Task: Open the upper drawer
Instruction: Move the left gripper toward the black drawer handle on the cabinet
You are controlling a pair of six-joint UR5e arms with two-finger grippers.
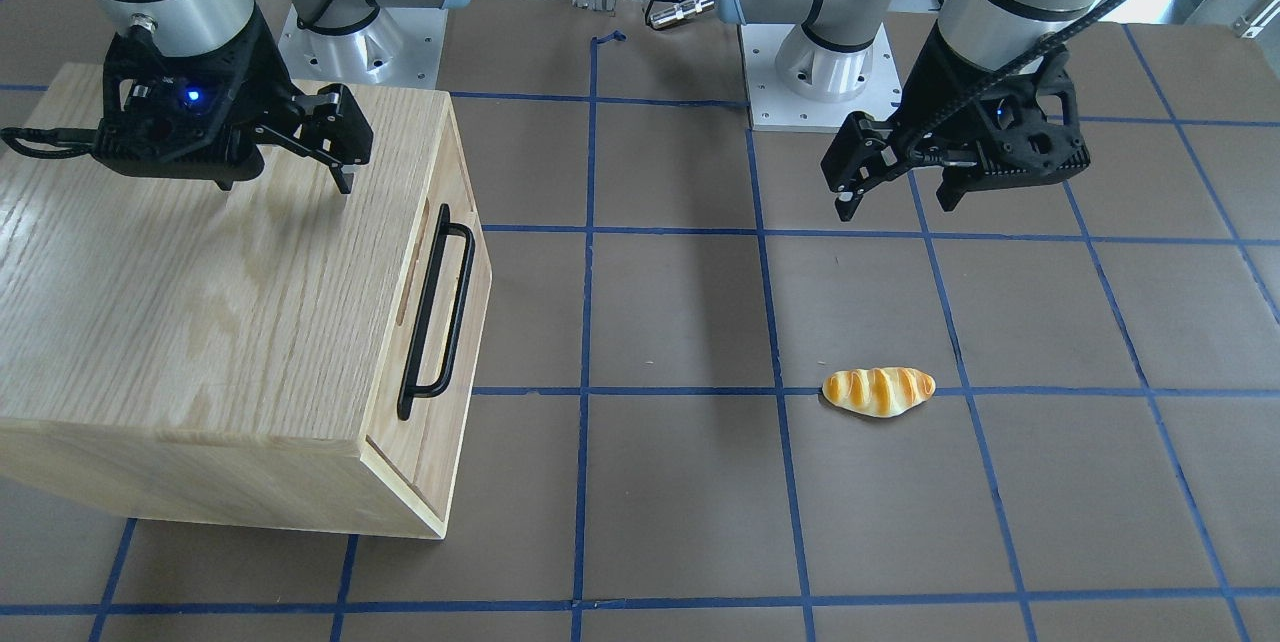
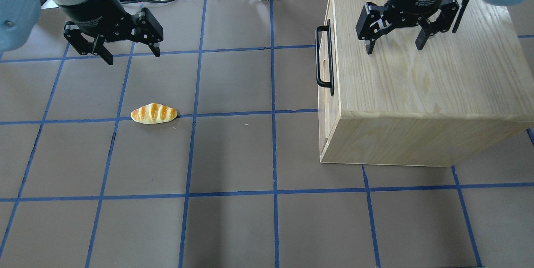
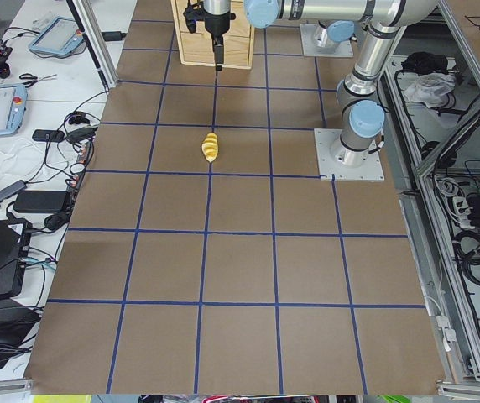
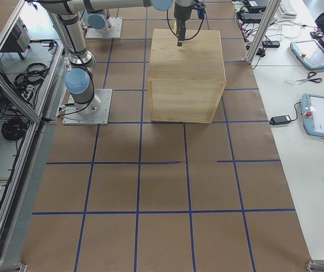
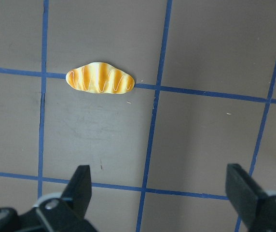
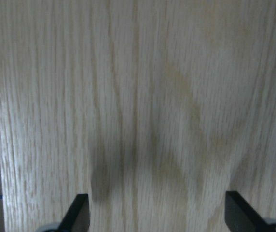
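Note:
The upper drawer [image 1: 447,307] is a light-oak front at the top of the oak cabinet [image 1: 200,302], facing the table's middle. It also shows in the overhead view [image 2: 324,57]. Its long black bar handle [image 1: 455,312] [image 2: 318,57] stands free, and the front looks flush with the cabinet. My right gripper [image 1: 285,184] [image 2: 394,49] hangs open and empty above the cabinet's top, behind the handle edge. Its wrist view shows only oak grain between the fingers [image 6: 77,212]. My left gripper [image 1: 897,207] [image 2: 133,57] is open and empty above the mat, far from the cabinet.
A toy bread roll [image 1: 878,391] [image 2: 154,114] [image 5: 100,79] lies on the brown mat with blue tape lines, below my left gripper's side. The arm bases [image 1: 820,72] stand at the robot's edge of the table. The cabinet [image 4: 187,62] fills the right side.

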